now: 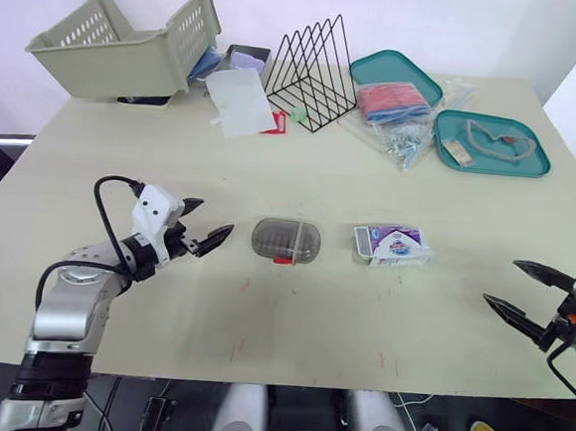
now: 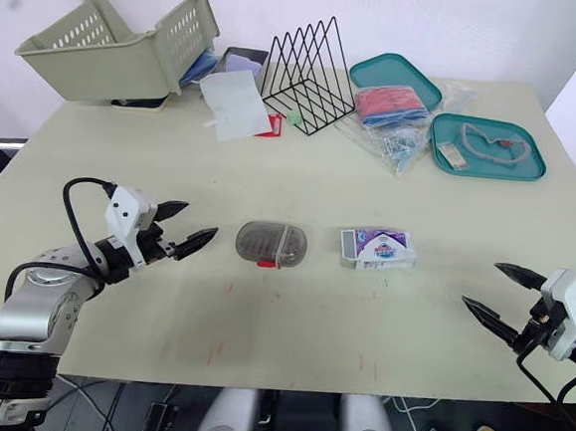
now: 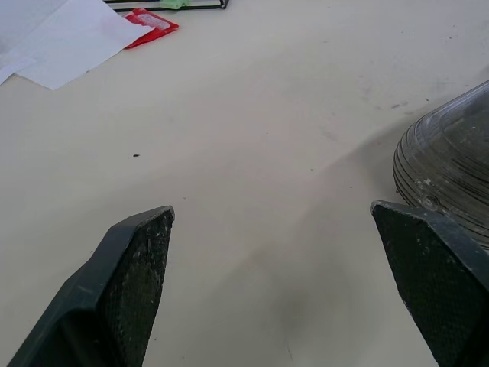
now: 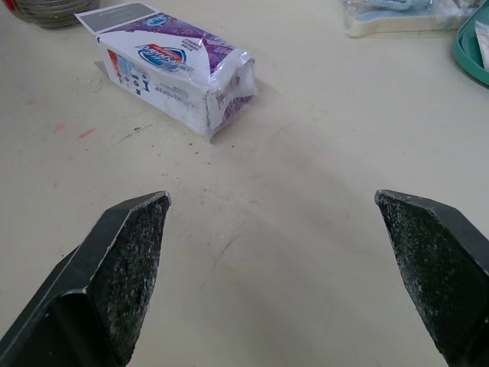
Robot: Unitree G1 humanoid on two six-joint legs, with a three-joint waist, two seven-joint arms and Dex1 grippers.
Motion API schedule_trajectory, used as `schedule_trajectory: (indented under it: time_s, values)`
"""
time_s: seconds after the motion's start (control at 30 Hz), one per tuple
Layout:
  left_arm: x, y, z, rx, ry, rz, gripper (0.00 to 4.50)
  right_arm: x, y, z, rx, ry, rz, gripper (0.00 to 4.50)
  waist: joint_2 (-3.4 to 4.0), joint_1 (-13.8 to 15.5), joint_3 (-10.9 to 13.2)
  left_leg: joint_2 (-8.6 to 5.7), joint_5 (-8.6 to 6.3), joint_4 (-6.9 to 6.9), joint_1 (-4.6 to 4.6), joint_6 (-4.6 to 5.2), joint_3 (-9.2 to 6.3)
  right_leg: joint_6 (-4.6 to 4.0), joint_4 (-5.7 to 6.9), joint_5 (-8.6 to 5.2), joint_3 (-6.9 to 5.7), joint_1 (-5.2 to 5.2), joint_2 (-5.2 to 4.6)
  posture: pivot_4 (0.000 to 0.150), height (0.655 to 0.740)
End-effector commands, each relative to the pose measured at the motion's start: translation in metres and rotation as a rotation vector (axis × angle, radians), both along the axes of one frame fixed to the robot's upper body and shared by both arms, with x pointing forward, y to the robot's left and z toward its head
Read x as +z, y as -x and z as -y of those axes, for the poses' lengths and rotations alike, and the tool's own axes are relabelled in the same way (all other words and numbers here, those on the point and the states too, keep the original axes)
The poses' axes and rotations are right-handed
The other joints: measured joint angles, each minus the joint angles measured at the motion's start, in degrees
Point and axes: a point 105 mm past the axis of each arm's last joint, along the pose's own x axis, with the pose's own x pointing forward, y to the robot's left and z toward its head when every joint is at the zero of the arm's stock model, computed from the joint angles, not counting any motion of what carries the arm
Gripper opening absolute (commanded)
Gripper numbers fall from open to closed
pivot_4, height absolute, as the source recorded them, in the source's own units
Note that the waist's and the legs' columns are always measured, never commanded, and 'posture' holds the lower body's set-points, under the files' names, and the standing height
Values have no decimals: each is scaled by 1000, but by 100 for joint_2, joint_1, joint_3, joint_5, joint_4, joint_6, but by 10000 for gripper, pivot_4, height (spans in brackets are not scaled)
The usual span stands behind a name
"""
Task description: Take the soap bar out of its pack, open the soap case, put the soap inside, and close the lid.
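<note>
The pale table (image 1: 291, 306) took up most of the scene. At its far left corner sat a tilted beige basket (image 1: 122, 43), and a black wire rack (image 1: 315, 68) stood further right. Beyond it lay two teal trays (image 1: 380, 56) (image 1: 527, 159), and a white paper sheet (image 1: 239, 102) lay beside the rack. Near the middle lay the smoky oval soap case (image 1: 286, 240), apparently closed. Just to its right was the purple-and-white soap pack (image 1: 391, 245), lying flat with a flap standing out at the end facing the case. The left gripper (image 1: 216, 217) was released, its fingers spread, just beside the case's left end. The right gripper (image 1: 500, 281) was likewise spread wide, well apart from the pack, near the table's right edge.
</note>
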Motion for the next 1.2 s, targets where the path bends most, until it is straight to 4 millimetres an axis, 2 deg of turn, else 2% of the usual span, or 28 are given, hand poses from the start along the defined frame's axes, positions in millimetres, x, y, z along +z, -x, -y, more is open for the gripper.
schedule_trajectory:
  time_s: [0.03, 0.13, 0.4, 0.57, 0.7, 0.77, 0.83, 0.97, 1.2]
  values:
    - [11, -4, -1, -9, -21, 53, 43908, 3, -3, 6, -3, 18, 34, 45000, 0, 0, 0, 0, 0, 0, 0, 0, 0, 0, 0, 0, 0, 0, 0, 1500, 7400]
    - [17, -7, 1, -34, -8, 76, 43908, -3, -7, 12, -9, 25, 32, 45000, -11, -1, 6, 0, 0, 3, 2, 0, 1, 0, 1, 0, 0, 0, 1, 1500, 7400]
    - [21, -12, 5, -59, 7, 107, 43908, -2, -11, 16, 11, 33, 38, 45000, -11, -3, 6, -1, 0, -1, 1, 0, 0, 10, 2, 13, 0, 0, 1, 1500, 7400]
    - [33, -16, 14, -178, 39, 141, 43908, 24, -23, -1, 192, 112, 10, 45000, -8, -15, 8, -2, 1, 7, 3, 1, 4, 15, 5, 12, 3, 1, 1, 1500, 7400]
    - [40, -3, 44, -452, 26, 150, 43908, 55, -45, -26, 400, 216, -24, 45000, -4, -34, 10, -2, 1, 12, 8, 1, 8, 12, 12, 13, 5, 0, 2, 1500, 7400]
    - [37, -1, 52, -522, 3, 145, 43908, 62, -55, -34, 469, 277, -26, 45000, -8, 1, 11, 1, 1, 11, 8, 1, 4, 5, 12, 18, 2, 0, 7, 1500, 7400]
    - [33, 2, 61, -609, -36, 145, 43908, 59, -72, -50, 549, 335, -69, 45000, -9, 4, 12, 1, 1, 2, 3, 0, -7, -7, 10, 21, -5, -1, 10, 1500, 7400]
    - [25, 6, 72, -694, -57, 144, 43908, 46, -93, -67, 644, 409, -113, 45000, 7, -4, 33, -2, 0, 3, -8, 0, 3, -9, -2, 24, -2, -6, 2, 1500, 7400]
    - [25, 8, 78, -722, -52, 157, 43908, 31, -111, -82, 726, 462, -121, 45000, 10, 10, 35, -3, -2, -2, -20, 2, -5, -9, -5, 24, -8, -11, 0, 1500, 7400]
